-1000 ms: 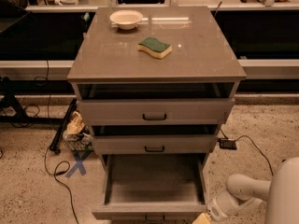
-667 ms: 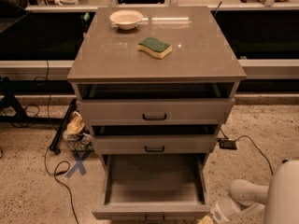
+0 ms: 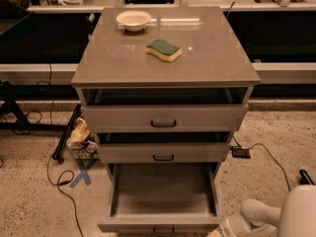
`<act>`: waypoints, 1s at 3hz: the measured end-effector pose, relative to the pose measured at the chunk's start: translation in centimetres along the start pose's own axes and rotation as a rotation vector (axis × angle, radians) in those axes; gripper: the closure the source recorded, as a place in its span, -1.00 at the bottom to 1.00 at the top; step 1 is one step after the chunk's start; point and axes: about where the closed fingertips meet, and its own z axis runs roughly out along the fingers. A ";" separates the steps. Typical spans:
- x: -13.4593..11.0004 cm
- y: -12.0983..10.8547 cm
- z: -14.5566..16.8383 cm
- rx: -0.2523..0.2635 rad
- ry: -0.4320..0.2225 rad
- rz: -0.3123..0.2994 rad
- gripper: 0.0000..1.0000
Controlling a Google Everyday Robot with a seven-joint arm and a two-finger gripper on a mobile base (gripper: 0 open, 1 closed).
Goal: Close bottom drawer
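Left of the cabinet: cable (image 3: 63, 179) and blue tape X (image 3: 83, 174) on the floor, not in our way

On the cabinet's surface (image 3: 207, 63): bowl (image 3: 133, 19) near the far left corner, sponge (image 3: 163, 50) mid-surface toward the far edge, neither matters for this job

Top drawer (image 3: 164, 117) and middle drawer (image 3: 163, 153) both sit a bit proud, we leave them

Bottom drawer (image 3: 163, 196) is pulled well out below them, box empty, its front and handle (image 3: 163, 229) right at the lower edge of view

Gripper (image 3: 221, 231) is low on the right, just beside the drawer's front right corner and mostly cut off. It's closed, but we can't tell whether it touches the front

We judge this is the approach step, push not started

Next move: bring the gripper square onto the drawer front, nearer the middle than the corner so the box doesn't rack, then push straight toward the cabinet until the front is flush
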 end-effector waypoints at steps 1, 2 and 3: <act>-1.9 -1.1 3.6 -0.003 -0.053 -0.007 1.00; -2.0 -1.1 3.6 -0.002 -0.053 -0.007 1.00; -4.7 -1.5 5.3 0.006 -0.122 -0.073 1.00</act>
